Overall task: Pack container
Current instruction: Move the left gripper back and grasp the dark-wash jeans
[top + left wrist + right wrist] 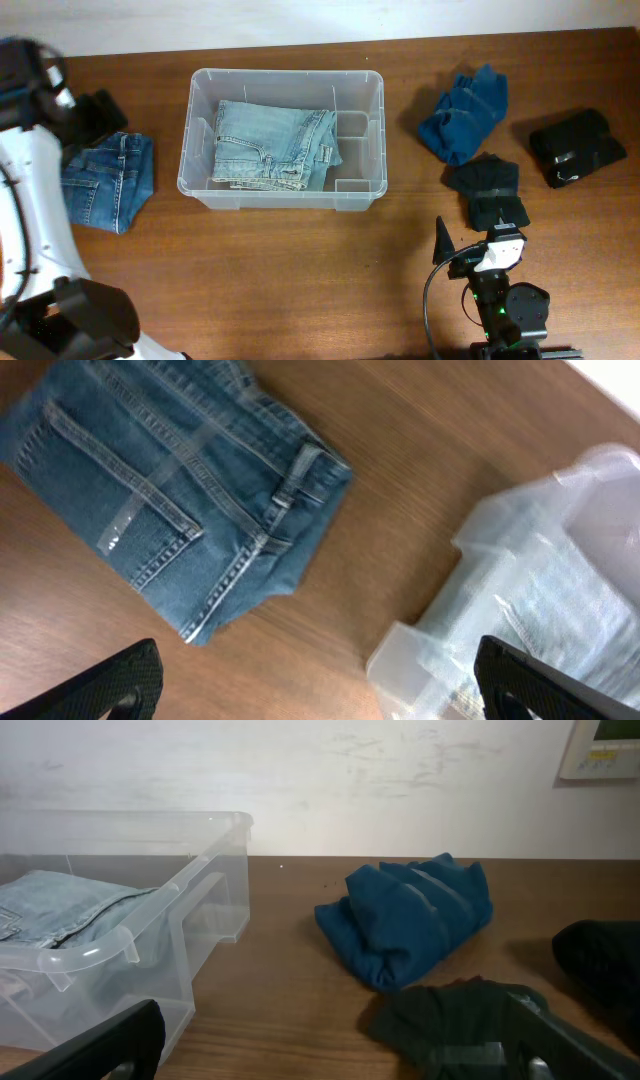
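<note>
Wood-grain table (300, 270) with the clear plastic container (285, 72) sitting near the back, center-left, and a folded pair of light-wash jeans (270, 148) already in it. Darker folded jeans (105, 180) lie off to its left. On the right there's a navy garment (462, 112) plus two black garments (487, 190) (578, 147). Left gripper (320, 675) hangs over bare wood between the darker jeans and the tub, fingers spread wide, holding nothing. Right gripper (340, 1040) is spread too, up off the table by the nearer black one.
</note>
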`<state>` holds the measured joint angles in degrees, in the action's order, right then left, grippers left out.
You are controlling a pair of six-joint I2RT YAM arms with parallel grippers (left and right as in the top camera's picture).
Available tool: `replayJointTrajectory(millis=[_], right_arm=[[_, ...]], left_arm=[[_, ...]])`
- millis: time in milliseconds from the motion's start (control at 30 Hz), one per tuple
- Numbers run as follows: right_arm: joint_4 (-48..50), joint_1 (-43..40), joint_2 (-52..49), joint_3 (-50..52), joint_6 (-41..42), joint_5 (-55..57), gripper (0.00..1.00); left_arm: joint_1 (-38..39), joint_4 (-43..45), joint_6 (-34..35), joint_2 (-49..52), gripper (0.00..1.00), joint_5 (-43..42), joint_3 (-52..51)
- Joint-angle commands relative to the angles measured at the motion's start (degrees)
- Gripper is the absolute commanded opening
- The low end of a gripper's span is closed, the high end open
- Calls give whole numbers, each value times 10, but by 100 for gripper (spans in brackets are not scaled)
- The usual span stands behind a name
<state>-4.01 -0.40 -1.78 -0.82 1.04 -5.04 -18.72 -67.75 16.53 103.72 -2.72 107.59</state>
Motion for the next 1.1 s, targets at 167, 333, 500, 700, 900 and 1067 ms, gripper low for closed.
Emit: replayJointTrajectory(millis=[167,333,500,700,900,1067], right_arm=[[0,-4,3,5,-2,3,98],[0,-4,3,5,-2,3,98],[0,-4,3,5,-2,3,98],[0,-4,3,5,-2,3,99],[0,-4,3,5,-2,3,98],[0,-4,3,5,-2,3,98]], left_arm=[[-116,137,67,7,100,-170,-180],[-155,243,88,7,99,-203,-290],[-181,360,125,7,99,-211,-376],[-196,454,150,7,99,-210,-439],[-210,489,169,7,99,-171,-473],[-226,520,173,7,99,-171,-491]])
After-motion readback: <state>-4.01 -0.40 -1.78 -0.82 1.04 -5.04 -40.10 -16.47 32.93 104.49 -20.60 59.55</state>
